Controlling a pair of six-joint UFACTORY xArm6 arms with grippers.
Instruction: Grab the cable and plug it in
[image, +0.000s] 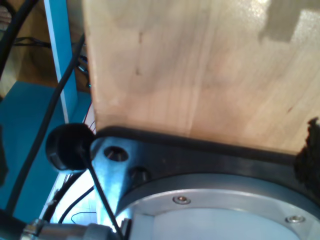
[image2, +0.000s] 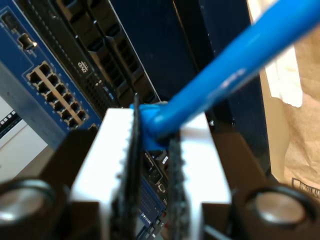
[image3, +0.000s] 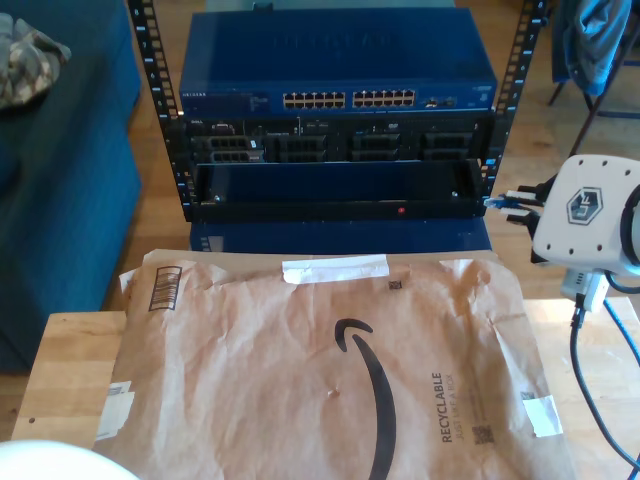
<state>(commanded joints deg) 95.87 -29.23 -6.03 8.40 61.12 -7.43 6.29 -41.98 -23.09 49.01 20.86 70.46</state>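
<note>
Paper mailer (image3: 330, 370): brown padded envelope lying flat across the desk (image3: 60, 360), nearest the exterior camera, printed with a black curved arrow and the word RECYCLABLE; a white tape strip (image3: 335, 268) sits near its far edge.
Desk: light wood, showing past the mailer at the exterior view's left and right; its pale grain (image: 200, 65) also shows in the first wrist view.
My second hand (image2: 152, 150): white fingers (image2: 112, 145) with black ribbed pads, clamped together on the cable's end; in the exterior view it sits at the right, on a white arm housing (image3: 590, 215), pointing toward the rack.
Cable (image2: 225, 80): bright blue, thin, held between the pads of my second hand and running off away from the rack; its blue tip (image3: 500, 200) is just beside the rack's right post in the exterior view, not seated in any port.
Network switch (image3: 340, 70): blue unit at the top of the rack, with two rows of ports (image3: 348, 99); the same ports (image2: 57, 95) appear near the held cable end in the second wrist view.
Server (image3: 340, 143): black unit under the switch, with a black open shelf (image3: 330, 190) below it.
My first hand: its fingers are apart; the first wrist view shows a grey metal flange (image: 210, 210), a black knob (image: 67, 147) and black wiring against the wood.
</note>
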